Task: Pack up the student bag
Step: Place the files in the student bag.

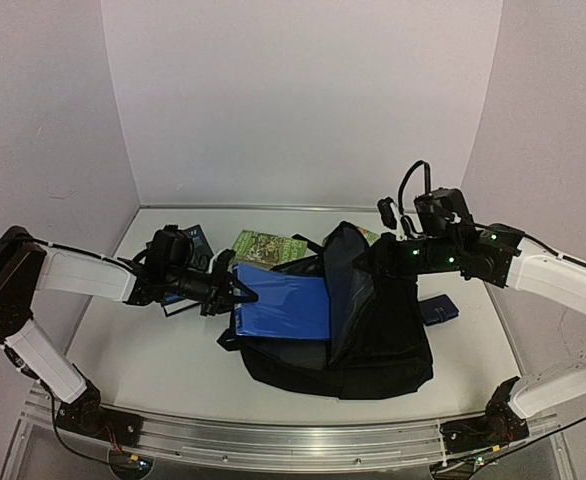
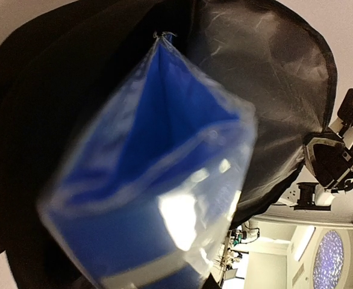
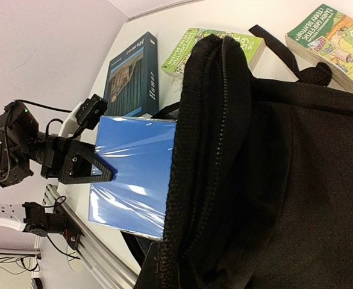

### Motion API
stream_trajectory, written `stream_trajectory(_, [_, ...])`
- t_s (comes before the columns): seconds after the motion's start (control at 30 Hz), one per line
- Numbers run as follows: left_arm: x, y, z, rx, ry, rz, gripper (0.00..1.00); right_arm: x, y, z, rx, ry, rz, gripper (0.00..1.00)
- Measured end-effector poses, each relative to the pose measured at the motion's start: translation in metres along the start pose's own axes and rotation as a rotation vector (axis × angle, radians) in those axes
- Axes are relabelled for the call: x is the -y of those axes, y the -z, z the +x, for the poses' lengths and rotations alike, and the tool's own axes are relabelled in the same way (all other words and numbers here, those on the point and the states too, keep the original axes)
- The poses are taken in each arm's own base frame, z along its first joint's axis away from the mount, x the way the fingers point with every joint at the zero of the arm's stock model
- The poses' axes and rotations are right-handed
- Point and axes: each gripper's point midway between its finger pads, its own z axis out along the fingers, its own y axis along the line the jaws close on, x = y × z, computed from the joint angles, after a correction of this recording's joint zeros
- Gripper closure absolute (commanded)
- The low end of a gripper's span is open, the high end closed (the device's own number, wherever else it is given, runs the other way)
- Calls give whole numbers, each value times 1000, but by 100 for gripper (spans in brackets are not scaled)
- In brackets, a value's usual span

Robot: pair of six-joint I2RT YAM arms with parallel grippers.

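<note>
White table (image 1: 123, 340) lying matt under soft even light, pale lilac back wall (image 1: 303, 100) rising from its far edge, left wall (image 1: 43, 120) and right wall (image 1: 563, 110) closing at the far corners, metal rail (image 1: 273, 435) running along the near edge, bright oblong panel (image 2: 302, 239) and round speckled disc (image 2: 328, 260) glowing beyond.

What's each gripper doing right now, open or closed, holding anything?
Left gripper: closed on the blue plastic-wrapped book, partly inside the student bag.
Right gripper: closed, apparently pinching the student bag's raised opening edge.

Even soft light, glare on blue folder (image 2: 182, 217), close-up blurred
</note>
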Motion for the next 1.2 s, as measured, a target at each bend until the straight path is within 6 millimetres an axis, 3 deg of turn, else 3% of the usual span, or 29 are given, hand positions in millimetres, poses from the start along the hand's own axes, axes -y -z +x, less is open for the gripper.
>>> stream_trajectory(0.2, [17, -24, -3, -48, -43, 107, 100, -5, 0, -1, -2, 0, -26, 100])
stream_trajectory(0.43, [23, -33, -3, -72, -48, 163, 100, -10, 0, -2, 2, 0, -53, 100])
stream_trajectory(0.77, [5, -63, -1, -65, -71, 98, 99, -13, -3, -3, 0, -9, -69, 100])
stream_trajectory(0.9, [3, -86, -3, -50, -100, 44, 85, -14, -4, -3, -3, -9, -72, 100])
stream_trajectory(1.03, [-2, -107, -4, -44, -114, -14, 58, -14, -5, -3, -2, -8, -73, 100])
stream_trajectory(1.2, [-28, -109, -9, -12, -106, -158, 33, -14, -5, -3, 0, -8, -75, 100])
